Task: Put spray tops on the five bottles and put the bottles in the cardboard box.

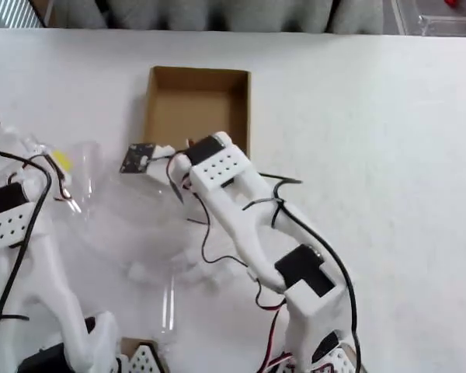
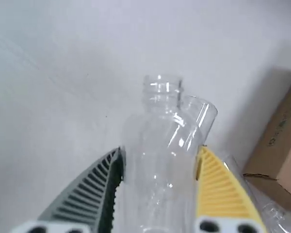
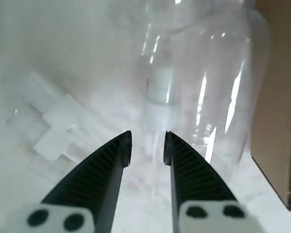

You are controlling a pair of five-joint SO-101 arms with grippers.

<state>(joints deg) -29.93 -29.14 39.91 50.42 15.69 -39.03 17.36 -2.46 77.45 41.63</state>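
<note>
My left gripper [image 2: 157, 167] is shut on a clear plastic bottle [image 2: 157, 145] with an uncapped threaded neck, held between a grey and a yellow finger. In the high view it sits at the table's left [image 1: 58, 167]. A second open bottle neck [image 2: 200, 110] shows just behind. My right gripper [image 3: 147, 141] has its black fingers partly open and empty, with a white part seen beyond them through a large clear bottle [image 3: 218, 92]. In the high view the right gripper [image 1: 149, 158] hovers by the front left corner of the cardboard box [image 1: 198, 109].
Several clear bottles [image 1: 128, 214] lie between the two arms. Loose white spray tops [image 1: 144, 272] [image 3: 53, 128] rest on the white table near the front. The box's brown wall [image 3: 279, 97] stands close beside the right gripper. There is free table to the right.
</note>
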